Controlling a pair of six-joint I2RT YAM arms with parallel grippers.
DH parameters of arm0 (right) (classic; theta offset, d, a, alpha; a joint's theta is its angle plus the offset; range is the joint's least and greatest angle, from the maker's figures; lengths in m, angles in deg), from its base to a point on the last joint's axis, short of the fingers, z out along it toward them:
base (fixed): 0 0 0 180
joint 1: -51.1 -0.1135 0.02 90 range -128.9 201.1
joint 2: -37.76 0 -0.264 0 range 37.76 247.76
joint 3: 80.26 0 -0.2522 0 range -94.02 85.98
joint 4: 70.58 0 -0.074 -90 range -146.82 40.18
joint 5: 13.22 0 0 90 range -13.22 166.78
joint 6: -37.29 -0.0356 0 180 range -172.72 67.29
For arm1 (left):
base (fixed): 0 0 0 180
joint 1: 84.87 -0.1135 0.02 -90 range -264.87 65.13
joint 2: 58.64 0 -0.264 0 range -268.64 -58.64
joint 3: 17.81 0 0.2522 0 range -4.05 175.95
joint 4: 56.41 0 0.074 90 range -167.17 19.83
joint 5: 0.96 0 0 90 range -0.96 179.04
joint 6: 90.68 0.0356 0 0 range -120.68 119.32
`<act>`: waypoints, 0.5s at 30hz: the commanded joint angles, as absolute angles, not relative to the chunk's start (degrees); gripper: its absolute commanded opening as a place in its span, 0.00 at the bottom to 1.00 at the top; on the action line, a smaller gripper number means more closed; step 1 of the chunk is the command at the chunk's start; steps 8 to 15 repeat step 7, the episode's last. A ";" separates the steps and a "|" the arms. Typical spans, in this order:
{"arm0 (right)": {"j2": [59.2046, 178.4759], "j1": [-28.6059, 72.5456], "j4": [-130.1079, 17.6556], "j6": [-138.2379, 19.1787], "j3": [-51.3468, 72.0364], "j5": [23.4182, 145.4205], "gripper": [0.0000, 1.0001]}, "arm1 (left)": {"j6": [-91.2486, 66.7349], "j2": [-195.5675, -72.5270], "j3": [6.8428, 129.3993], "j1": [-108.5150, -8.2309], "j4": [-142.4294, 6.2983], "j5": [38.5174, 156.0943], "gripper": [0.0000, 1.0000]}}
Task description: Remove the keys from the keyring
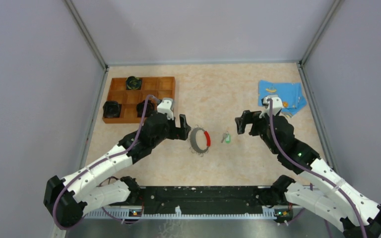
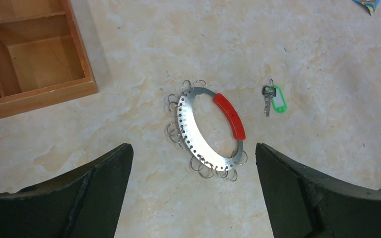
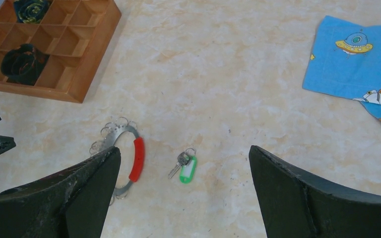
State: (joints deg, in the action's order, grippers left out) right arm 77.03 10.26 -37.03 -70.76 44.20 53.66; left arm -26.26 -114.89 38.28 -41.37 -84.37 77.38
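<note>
1. Left gripper [image 1: 184, 128]: centre-left of the top view, fingers spread wide apart, holding nothing. It sits just left of the keyring, not touching it.

2. Right gripper [image 1: 241, 124]: centre-right of the top view, fingers likewise wide apart and holding nothing. It stands near the keys, on their right, not touching them.

3. Keyring [image 1: 200, 140]: flat on the table [image 1: 218, 89], at the middle of the top view, between the two grippers.
- In the left wrist view it is an oval whose long axis runs from upper left to lower right.
- The red section lies along its right-hand side.
- Small wire loops fringe its left and lower edges.

4. Keys [image 1: 225, 138]: flat on the table just right of the keyring in the top view, apart from it and not threaded on it.
- A green tag is attached.
- In the left wrist view the blade points toward the bottom of the frame, with the head end toward the top and the long axis near vertical.

5. Wooden tray [image 1: 114, 120]: upper left of the top view, beyond the left gripper, with black pucks [image 1: 133, 83] in three compartments.

6. Blue printed cloth [image 1: 283, 93]: upper right, beyond the right gripper.
</note>
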 commanded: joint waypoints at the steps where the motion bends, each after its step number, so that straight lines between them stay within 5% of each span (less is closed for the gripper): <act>1: 77.02 10.67 -38.23 -70.36 42.82 53.12 0.99 | -25.80 -113.71 38.47 -41.63 -83.07 76.92 0.99; 15: 76.99 10.71 -38.28 -70.30 42.82 53.16 0.99 | -26.10 -113.26 38.20 -41.63 -82.54 77.35 0.99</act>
